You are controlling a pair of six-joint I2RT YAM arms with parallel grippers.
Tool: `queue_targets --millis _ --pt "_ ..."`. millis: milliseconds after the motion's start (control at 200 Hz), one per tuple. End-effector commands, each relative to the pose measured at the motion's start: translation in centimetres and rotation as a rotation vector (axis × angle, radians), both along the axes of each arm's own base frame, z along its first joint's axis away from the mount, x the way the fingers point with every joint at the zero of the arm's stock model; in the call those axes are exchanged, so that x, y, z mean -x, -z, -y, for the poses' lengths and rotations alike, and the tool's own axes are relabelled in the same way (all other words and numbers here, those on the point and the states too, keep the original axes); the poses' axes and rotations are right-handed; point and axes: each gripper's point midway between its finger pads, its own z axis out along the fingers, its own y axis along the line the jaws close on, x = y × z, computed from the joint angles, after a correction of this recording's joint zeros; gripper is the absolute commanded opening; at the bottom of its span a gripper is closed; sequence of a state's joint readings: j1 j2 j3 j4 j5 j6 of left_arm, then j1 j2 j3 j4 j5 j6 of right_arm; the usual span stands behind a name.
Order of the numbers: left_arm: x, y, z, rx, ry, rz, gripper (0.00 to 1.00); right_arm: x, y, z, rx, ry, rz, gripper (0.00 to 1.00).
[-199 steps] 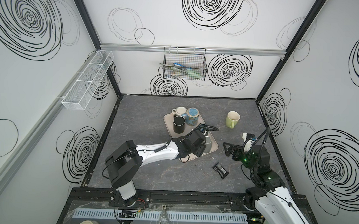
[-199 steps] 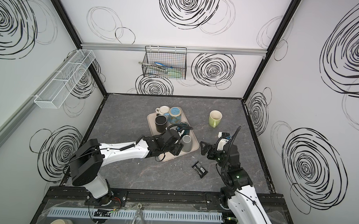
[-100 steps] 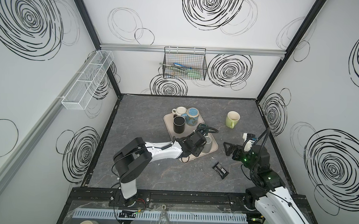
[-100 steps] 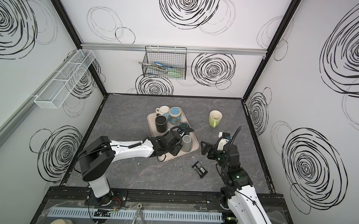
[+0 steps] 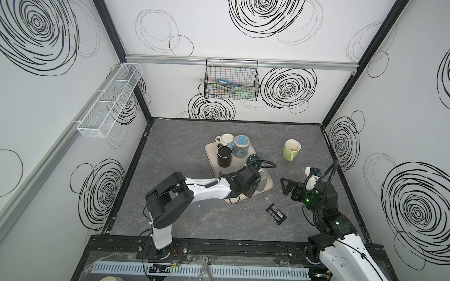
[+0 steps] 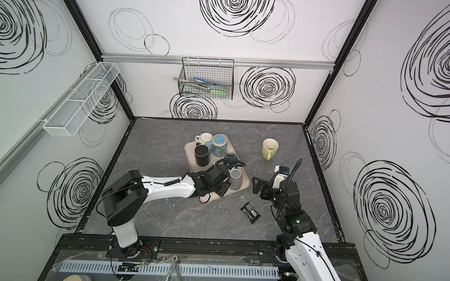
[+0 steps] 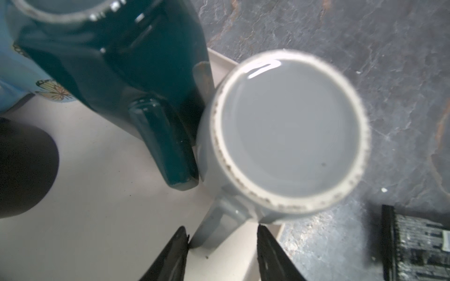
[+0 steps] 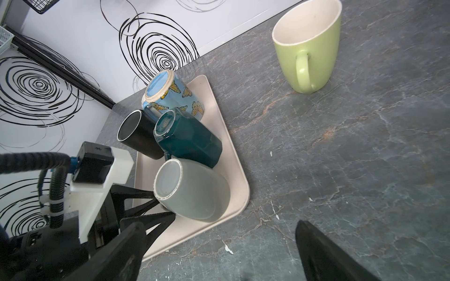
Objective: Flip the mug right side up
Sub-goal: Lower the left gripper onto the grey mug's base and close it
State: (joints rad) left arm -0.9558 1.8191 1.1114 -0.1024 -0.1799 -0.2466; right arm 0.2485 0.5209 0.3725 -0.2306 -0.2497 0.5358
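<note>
A grey mug (image 5: 262, 181) (image 6: 235, 182) stands upside down, base up, on the near right corner of a beige tray (image 5: 209, 154). In the left wrist view the grey mug (image 7: 289, 131) fills the middle and its handle (image 7: 214, 228) points toward my left gripper (image 7: 222, 233). The jaws straddle the handle; one fingertip (image 7: 182, 237) touches it, while the other stands apart from it, up against the mug's wall. The right wrist view shows those fingers (image 8: 146, 197) beside the mug (image 8: 192, 189). My right gripper (image 5: 287, 188) (image 8: 218, 225) hovers open to the tray's right, holding nothing.
A teal mug (image 5: 253, 159) (image 7: 109, 60), base up, touches the grey mug. A black mug (image 5: 223, 155), a blue butterfly mug (image 5: 241, 145) and a cream mug (image 5: 225, 139) share the tray. A green mug (image 5: 291, 149) stands upright at the back right. A black packet (image 5: 276, 213) lies on the table.
My left gripper's jaws have narrowed around the grey mug's handle, and the left arm's elbow has swung right. The right arm has not moved.
</note>
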Motion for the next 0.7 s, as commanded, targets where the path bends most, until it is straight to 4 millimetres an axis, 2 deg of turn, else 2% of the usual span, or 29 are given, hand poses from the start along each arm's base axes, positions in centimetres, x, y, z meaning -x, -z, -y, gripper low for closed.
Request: queue_targets --millis 0,250,320,390,640,695 --pt "0.2 -1.5 2.0 0.044 0.034 0.027 0.50 0.0 0.6 0.5 0.009 0.025 -0.017 1.00" --pt "-0.1 -0.9 1.0 -0.021 0.001 0.002 0.49 0.0 0.7 0.5 0.009 0.027 -0.019 1.00" --pt "-0.3 -0.9 0.8 -0.027 -0.014 0.000 0.47 0.0 0.6 0.5 0.009 0.027 -0.019 1.00" --pt "-0.4 -1.0 1.0 -0.021 -0.013 -0.001 0.39 0.0 0.6 0.5 0.008 0.025 -0.019 1.00" --pt "-0.7 -0.6 1.4 -0.058 -0.007 0.001 0.36 0.0 0.5 0.4 0.005 0.022 -0.016 1.00" --pt "-0.7 -0.5 1.4 -0.058 -0.005 0.002 0.32 0.0 0.5 0.4 0.005 0.022 -0.015 1.00"
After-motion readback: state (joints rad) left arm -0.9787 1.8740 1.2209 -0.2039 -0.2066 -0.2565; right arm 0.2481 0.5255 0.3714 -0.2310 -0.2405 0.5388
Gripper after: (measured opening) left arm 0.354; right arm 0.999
